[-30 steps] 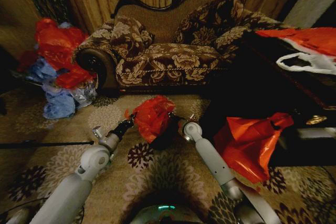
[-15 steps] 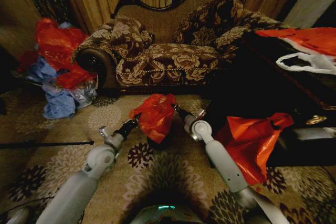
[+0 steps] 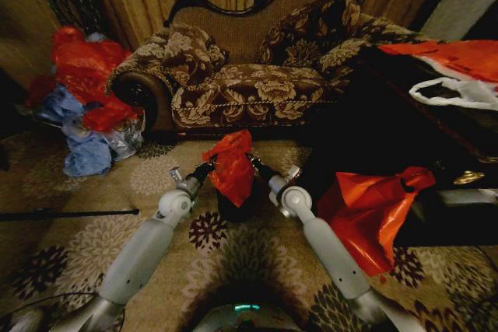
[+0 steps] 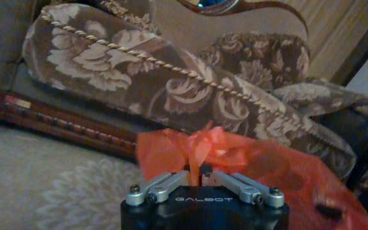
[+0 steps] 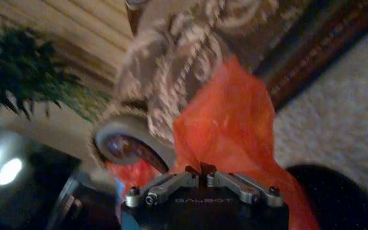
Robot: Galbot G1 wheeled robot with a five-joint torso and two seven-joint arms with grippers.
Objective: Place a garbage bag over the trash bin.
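The garbage bag is a crinkly red plastic bag hanging bunched and narrow between my two grippers, just above the trash bin, a small black cylinder on the carpet in front of the sofa. My left gripper is shut on the bag's left edge and my right gripper on its right edge. In the left wrist view the gripper pinches a gathered fold of the bag. In the right wrist view the gripper holds the bag, with the dark bin beside it.
A floral sofa stands close behind the bin. A heap of red and blue bags lies at the left. A larger orange-red bag leans against a dark table at the right. Patterned carpet lies open toward me.
Both arms have reached farther forward and the grippers have drawn closer together. The bag is lifted and squeezed narrower, so more of the black bin shows beneath it.
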